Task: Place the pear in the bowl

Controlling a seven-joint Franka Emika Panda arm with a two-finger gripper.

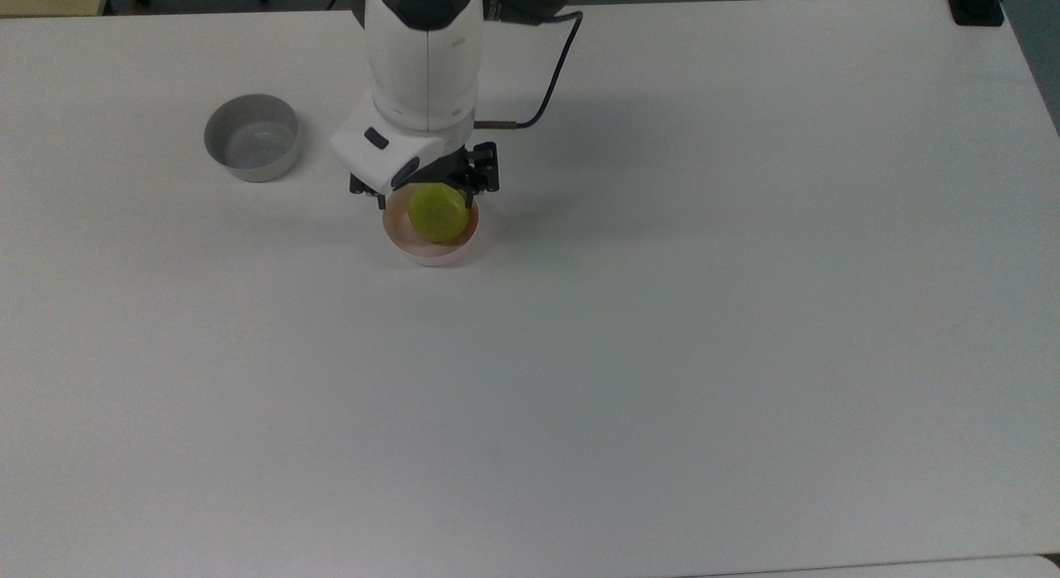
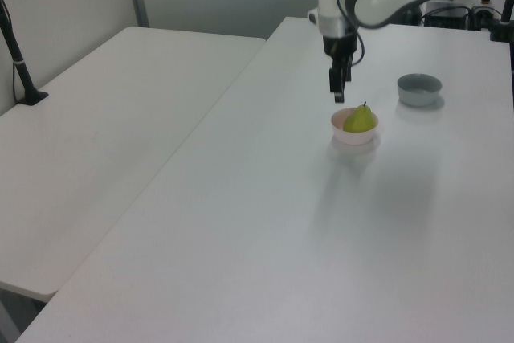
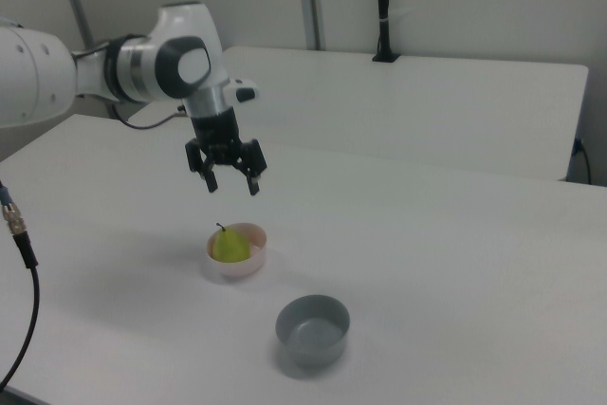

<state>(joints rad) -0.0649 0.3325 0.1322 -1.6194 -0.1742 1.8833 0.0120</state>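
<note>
1. Top view: the pear (image 1: 437, 212) lies in the pink bowl (image 1: 431, 252), well in from the counter's (image 1: 662, 354) edges and nearer its far edge than its near one. The gripper (image 1: 424, 185) sits over the bowl's far rim with its fingers spread and nothing between them. I judge the placing done, so what remains is the retreat: lift straight up and clear, with no sideways drift that could clip the thin rim and slide the light bowl. The grey bowl (image 1: 252, 137) stands well apart toward the top view's left and needs no attention.

2. Left view: the gripper (image 2: 339, 86) hangs above the bowl (image 2: 354, 133), apart from the pear (image 2: 361, 119), which sits upright with its short dark stem pointing up. The fruit is yellow-green, rounded below and narrower on top; being round, it could rock if the bowl were nudged. The counter is smooth, matt white.

3. Right view: the released gripper (image 3: 228, 174) shows dark fingers splayed wide, high over the bowl (image 3: 238, 251). The pear (image 3: 229, 245) fills much of the bowl's hollow. The bowl looks like smooth pale pink plastic with a thin rim; the grey bowl (image 3: 312, 330) near the counter's near edge is a similar size, with straighter walls.
</note>
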